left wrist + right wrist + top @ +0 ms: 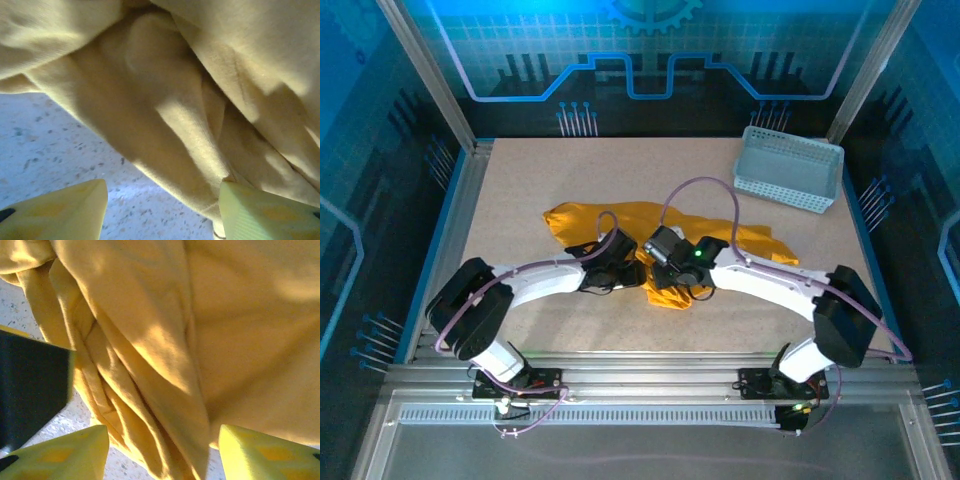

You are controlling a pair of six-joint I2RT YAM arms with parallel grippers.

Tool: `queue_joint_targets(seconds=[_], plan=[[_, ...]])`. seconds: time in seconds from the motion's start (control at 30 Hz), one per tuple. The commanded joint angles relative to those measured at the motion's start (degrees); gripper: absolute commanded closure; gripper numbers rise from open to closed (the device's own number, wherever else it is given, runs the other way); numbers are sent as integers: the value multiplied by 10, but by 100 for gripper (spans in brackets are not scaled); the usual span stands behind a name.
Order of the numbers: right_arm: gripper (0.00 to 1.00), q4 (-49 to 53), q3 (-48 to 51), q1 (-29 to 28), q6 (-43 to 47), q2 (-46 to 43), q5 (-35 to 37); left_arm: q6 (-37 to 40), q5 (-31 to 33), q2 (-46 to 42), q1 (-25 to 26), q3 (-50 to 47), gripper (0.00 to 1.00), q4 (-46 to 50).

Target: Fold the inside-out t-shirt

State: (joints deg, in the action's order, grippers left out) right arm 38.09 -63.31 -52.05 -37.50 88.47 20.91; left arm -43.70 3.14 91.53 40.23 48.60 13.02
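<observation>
While the mustard t-shirt [640, 216] lies crumpled on the table [520, 180], the left gripper [162, 191] and right gripper [163, 432] stand part-open, the left close to its folds and the right well above them, pinching nothing.

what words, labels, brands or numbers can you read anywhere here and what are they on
No readable text in any view.
t-shirt: plain yellow fabric, no print, no legible tag showing.
basket: no label.
back panel: gear and circuit-line graphics, no words or numbers.
</observation>
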Motion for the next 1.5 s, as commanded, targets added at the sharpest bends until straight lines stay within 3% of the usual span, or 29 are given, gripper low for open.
queue_joint_targets(seconds=[0.0,0.13,0.43,0.57,0.73,0.83,1.17,1.33,1.47], plan=[[40,-44,-7,5,15,27,-37,-26,-42,18,-6,-13,44,-80],[44,-49,-7,9,7,59,-28,-41,-51,31,-13,-30,57,-111],[76,-65,5,25,16,85,-24,-46,-59,-9,-13,-92,89,-166],[79,-60,-1,24,15,83,-27,-50,-65,-38,-13,-123,99,-191],[61,-50,-10,-11,21,51,-10,-61,-57,-71,-12,-158,100,-205],[57,-25,-32,-36,22,65,9,-69,-56,-77,-11,-173,100,-213],[65,-30,-53,-36,18,127,-12,-75,-59,-71,-9,-181,100,-230],[67,-7,-64,-31,12,151,19,-76,-61,-70,-9,-184,100,-234],[79,1,-60,-30,14,134,39,-79,-56,-76,-10,-190,100,-234]])
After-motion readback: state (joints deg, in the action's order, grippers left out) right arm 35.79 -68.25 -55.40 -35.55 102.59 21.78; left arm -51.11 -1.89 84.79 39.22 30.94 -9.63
